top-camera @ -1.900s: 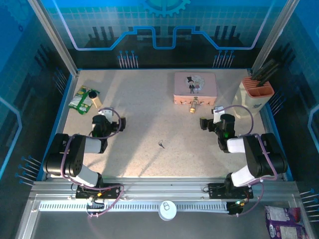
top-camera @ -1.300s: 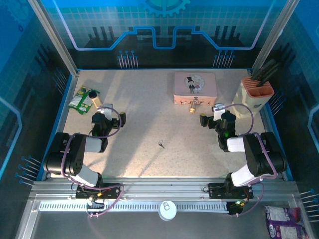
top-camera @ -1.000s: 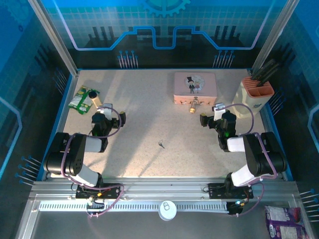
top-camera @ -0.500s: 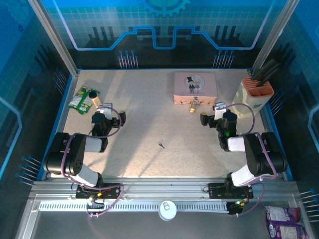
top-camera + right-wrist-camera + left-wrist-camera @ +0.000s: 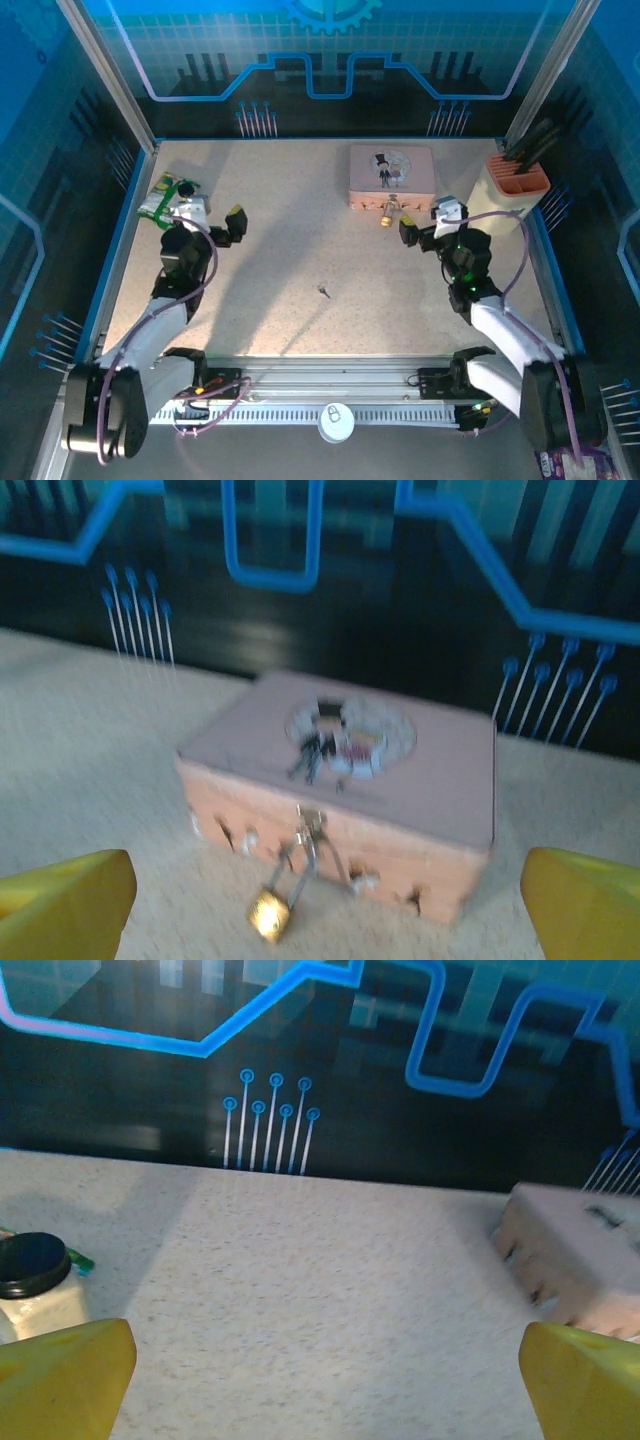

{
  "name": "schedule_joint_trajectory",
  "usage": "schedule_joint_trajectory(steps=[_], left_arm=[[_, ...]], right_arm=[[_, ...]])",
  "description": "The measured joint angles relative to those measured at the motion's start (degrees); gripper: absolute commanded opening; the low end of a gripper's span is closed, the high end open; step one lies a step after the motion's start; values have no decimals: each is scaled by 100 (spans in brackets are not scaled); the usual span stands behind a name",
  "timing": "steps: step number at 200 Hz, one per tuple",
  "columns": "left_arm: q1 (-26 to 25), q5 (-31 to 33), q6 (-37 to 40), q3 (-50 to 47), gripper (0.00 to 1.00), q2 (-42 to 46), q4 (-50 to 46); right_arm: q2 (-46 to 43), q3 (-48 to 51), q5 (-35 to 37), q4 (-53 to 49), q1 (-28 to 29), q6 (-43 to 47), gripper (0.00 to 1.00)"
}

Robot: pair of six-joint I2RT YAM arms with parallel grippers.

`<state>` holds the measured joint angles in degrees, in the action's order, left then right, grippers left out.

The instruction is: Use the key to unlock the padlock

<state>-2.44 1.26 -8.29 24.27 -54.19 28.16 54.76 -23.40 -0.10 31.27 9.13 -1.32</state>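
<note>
Okay, both empty: left gripper (image 5: pixel 213 215) fingers spread, right gripper (image 5: pixel 428 222) spread too. Key (image 5: pixel 324 291) flat on table (image 5: pixel 280 250), between arms, well apart from both. Padlock (image 5: pixel 388 215) hangs at pink tin (image 5: pixel 391 175) front latch. My worry: tiny flat key slips from pinch; tin shifts if I tug padlock.

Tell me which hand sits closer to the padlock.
The right hand, just beside the padlock hanging at the pink tin's front; the left hand is far off, near the black-lidded jar.
</note>
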Motion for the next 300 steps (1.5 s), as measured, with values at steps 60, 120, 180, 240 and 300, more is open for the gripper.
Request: schedule_joint_trajectory(steps=[60,120,180,240,300], left_arm=[[11,1032,-2124,444,99,1880,-2846],[-155,103,-2485,107,99,1873,-3781],[-1545,-522,-2483,4,99,1134,-3910],[-2046,-496,-2455,-426,99,1346,-3971],[-2052,-520,-2317,-798,99,2253,-3825]], right_arm=[[-1923,-918,-166,-2802,-225,-1902,100],[-1255,-1189,-487,-4675,579,-2116,100],[579,-1764,254,-5209,3250,-2098,98],[2905,-3154,564,-5615,4232,-2122,84],[4371,-4256,396,-6000,4258,-2151,64]])
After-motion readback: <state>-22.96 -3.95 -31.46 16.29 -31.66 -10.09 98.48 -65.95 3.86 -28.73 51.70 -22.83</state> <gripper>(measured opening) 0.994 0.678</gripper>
